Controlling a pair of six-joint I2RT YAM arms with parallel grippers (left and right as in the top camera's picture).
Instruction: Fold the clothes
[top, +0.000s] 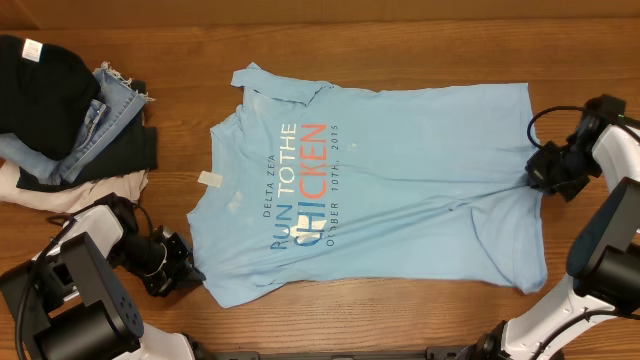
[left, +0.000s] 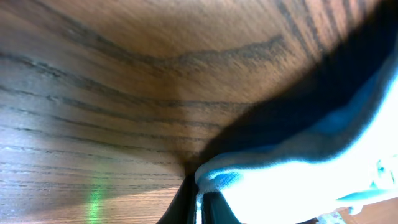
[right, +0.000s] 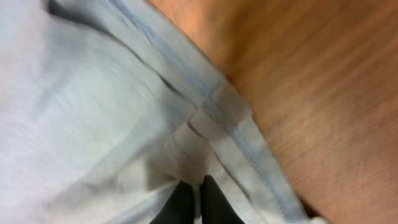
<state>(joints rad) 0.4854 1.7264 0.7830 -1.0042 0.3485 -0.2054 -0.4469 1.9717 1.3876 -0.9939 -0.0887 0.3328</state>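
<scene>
Looked to us like the first fold was only getting set up. The sky-blue T-shirt (top: 400, 200) lay spread on the tabletop (top: 400, 40), lettering up, neck to the left. The left hand (top: 185, 272) was clamped on the lower sleeve corner, and the right hand (top: 535, 172) was pinched on the hem w/ creases fanning out from it. Next move prob needed both lifting together & carrying cloth across w/o dragging the rest. The pile of other clothes (top: 70, 130), jeans (top: 100, 120) etc, sat near the far sleeve, not touching, so not rly in the way imo.
</scene>
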